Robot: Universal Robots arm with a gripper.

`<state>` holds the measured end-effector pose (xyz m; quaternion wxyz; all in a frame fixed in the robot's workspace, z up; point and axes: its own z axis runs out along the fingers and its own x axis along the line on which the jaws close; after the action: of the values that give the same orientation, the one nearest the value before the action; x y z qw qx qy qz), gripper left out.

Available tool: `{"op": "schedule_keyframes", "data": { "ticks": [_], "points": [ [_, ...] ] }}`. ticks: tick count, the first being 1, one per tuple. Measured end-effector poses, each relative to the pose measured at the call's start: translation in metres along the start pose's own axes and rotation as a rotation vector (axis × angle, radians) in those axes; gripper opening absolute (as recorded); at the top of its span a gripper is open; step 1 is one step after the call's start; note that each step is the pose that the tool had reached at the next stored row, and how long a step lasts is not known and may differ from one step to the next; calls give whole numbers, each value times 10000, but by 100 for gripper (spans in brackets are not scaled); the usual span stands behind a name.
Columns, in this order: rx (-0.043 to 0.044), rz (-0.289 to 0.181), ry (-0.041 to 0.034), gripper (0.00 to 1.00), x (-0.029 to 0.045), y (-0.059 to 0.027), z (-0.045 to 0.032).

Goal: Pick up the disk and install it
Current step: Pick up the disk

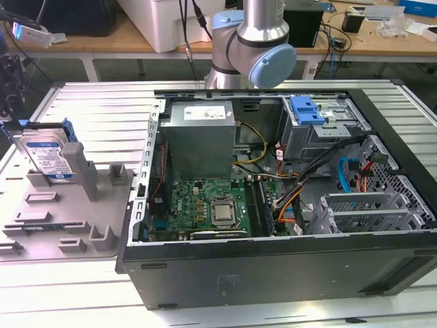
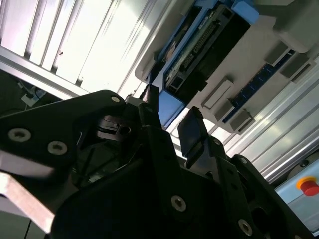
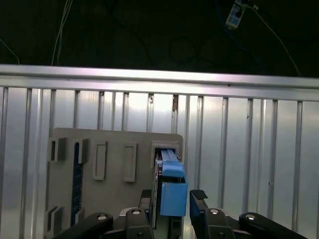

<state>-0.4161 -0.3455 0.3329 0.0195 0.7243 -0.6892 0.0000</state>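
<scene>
The disk, silver with a white-and-blue label and a blue carrier, stands on edge in a grey holder at the exterior view's left. Both wrist views look along my gripper at the disk's blue carrier end. One black fingertip lies on each side of that end, and a thin gap shows beside each, so the gripper is open around it. In the second wrist view the gripper straddles the same blue edge, and the disk's connector side shows beyond.
An open computer case lies at the exterior view's right, with a motherboard, loose cables and a grey drive cage topped by a blue bracket. The slatted aluminium table carries everything. A red button sits nearby.
</scene>
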Motion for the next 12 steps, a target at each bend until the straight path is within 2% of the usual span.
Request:
{"op": "schedule_keyframes", "data": {
  "ticks": [2, 12],
  "points": [
    [3, 13, -26, 44, 6, -2, 10],
    [1, 70, -40, 44, 28, -2, 46]
  ]
}}
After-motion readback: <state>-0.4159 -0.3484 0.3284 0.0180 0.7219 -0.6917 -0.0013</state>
